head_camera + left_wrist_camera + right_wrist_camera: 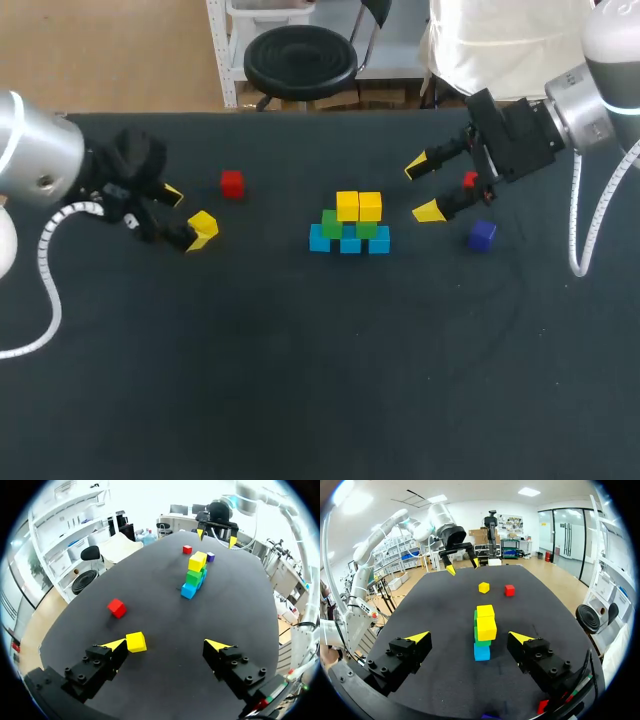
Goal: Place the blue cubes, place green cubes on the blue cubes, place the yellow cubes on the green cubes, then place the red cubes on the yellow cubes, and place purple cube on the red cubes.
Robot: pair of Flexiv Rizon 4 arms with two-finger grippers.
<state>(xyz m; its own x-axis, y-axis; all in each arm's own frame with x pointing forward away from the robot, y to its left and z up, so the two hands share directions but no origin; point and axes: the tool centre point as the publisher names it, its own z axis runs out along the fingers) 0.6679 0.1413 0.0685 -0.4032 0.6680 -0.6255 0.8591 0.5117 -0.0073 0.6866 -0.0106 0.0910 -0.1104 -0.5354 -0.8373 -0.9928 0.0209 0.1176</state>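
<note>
Mid-table stands a stack: three blue cubes in a row, two green cubes on them, two yellow cubes on top. My right gripper is open to its right, pointing at the stack. A red cube and a purple cube lie beside that gripper. My left gripper is open at the left. A loose yellow cube rests just inside one fingertip. A second red cube sits beyond it.
Black table with wide bare cloth in front of the stack. Its far edge runs close behind both grippers. A white cable loops off my left arm, and another cable hangs from my right.
</note>
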